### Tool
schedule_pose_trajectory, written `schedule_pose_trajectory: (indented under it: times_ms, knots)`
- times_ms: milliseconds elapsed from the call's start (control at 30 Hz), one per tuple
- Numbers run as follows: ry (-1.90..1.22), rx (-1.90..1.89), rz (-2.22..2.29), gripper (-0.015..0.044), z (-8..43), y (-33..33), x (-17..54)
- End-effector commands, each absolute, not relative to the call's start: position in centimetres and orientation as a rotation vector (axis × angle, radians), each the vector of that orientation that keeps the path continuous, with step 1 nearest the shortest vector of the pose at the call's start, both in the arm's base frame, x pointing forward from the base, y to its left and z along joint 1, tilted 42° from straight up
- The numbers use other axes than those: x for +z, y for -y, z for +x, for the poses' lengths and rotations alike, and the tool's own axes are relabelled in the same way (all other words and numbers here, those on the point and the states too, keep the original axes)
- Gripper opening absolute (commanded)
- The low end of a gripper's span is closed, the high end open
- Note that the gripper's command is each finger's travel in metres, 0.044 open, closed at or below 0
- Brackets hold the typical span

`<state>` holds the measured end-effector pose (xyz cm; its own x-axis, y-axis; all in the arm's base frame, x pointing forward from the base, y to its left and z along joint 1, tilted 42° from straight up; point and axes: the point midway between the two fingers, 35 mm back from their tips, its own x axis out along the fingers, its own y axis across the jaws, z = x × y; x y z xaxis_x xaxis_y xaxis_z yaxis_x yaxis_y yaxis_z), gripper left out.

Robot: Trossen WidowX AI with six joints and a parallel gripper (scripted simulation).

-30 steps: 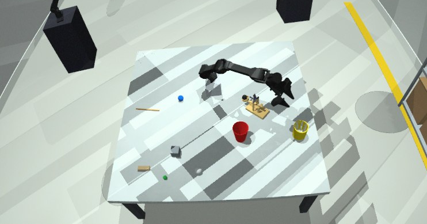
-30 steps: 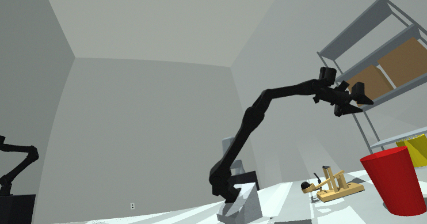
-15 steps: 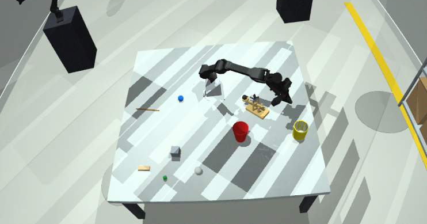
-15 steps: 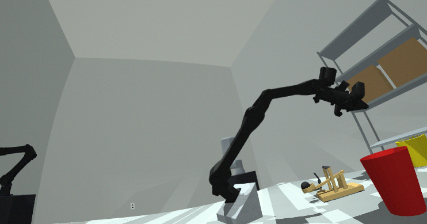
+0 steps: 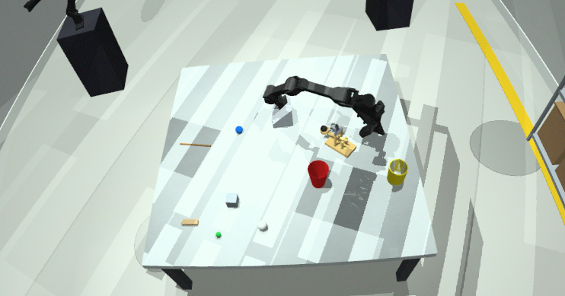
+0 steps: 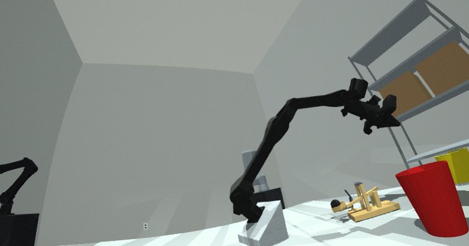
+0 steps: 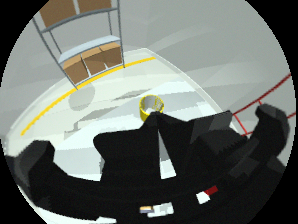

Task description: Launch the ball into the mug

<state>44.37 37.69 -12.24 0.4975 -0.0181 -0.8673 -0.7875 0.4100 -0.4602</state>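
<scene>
The wooden catapult (image 5: 340, 148) (image 6: 373, 213) stands on the table. A black ball (image 5: 323, 128) (image 6: 335, 203) sits in the cup at the low end of its throwing arm. The catapult's base slants toward the lower right in the top view. The yellow mug (image 5: 396, 175) (image 6: 461, 165) (image 7: 145, 112) stands upright near the table's right edge, farther right and lower in that view. My gripper (image 5: 381, 132) (image 6: 397, 124) (image 7: 154, 114) is shut and empty, high above the table, past the catapult. The mug's inside shows only partly.
A red cup (image 5: 318, 175) (image 6: 433, 201) stands upright between the catapult and the table's front. A blue ball (image 5: 239, 129), a thin stick (image 5: 195, 144), a grey cube (image 5: 231, 199), a wooden block (image 5: 189, 222), a green ball (image 5: 218, 234) and a white ball (image 5: 263, 226) lie farther left.
</scene>
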Motion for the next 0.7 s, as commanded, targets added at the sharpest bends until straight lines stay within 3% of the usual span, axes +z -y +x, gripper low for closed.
schedule_pose_trajectory:
  times_ms: [0,667]
  knots:
    - [-0.966,0.622,-1.156,0.0000,42.0,-37.6,-13.0]
    - [-1.095,0.824,-1.776,0.0000,31.0,-33.7,-15.4]
